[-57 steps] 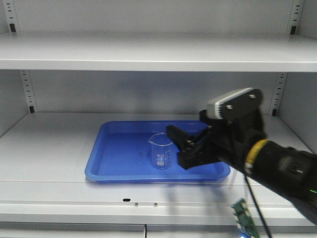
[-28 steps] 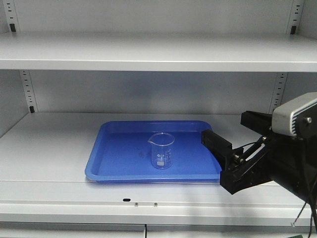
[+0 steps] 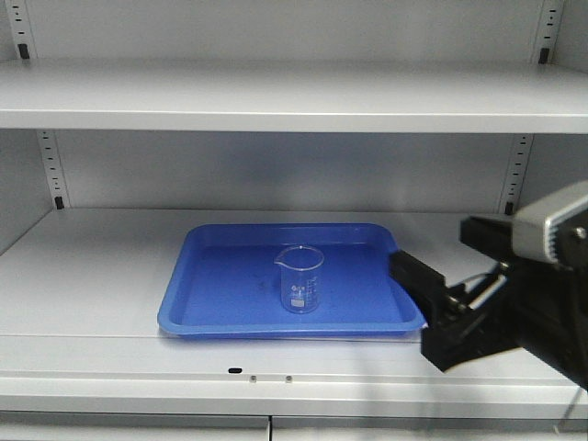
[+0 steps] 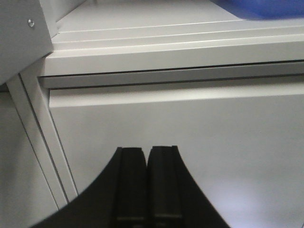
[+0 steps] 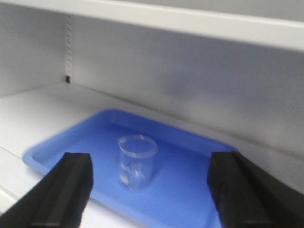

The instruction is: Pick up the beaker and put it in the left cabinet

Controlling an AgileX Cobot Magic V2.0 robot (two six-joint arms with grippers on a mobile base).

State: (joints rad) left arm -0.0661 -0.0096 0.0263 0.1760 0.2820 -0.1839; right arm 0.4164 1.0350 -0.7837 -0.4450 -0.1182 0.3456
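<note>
The clear glass beaker (image 3: 299, 279) stands upright on a blue tray (image 3: 211, 294) on the middle shelf of the light grey cabinet (image 3: 92, 266). My right gripper (image 3: 429, 246) is open and empty, to the right of the beaker and apart from it, near the tray's right edge. In the right wrist view the beaker (image 5: 137, 161) stands on the tray (image 5: 190, 190), beyond the wide-open gripper (image 5: 151, 159). My left gripper (image 4: 147, 151) is shut and empty, low in front of the cabinet's lower panel (image 4: 190, 118).
An upper shelf (image 3: 294, 96) hangs over the tray. Slotted upright strips (image 3: 48, 165) run up the rear corners. The shelf's front lip (image 3: 276, 377) lies below the tray. A corner of the blue tray (image 4: 266, 7) shows at the top of the left wrist view.
My right gripper has drawn back to the right and lower, from next to the beaker to the tray's right edge. The beaker stays standing on the tray.
</note>
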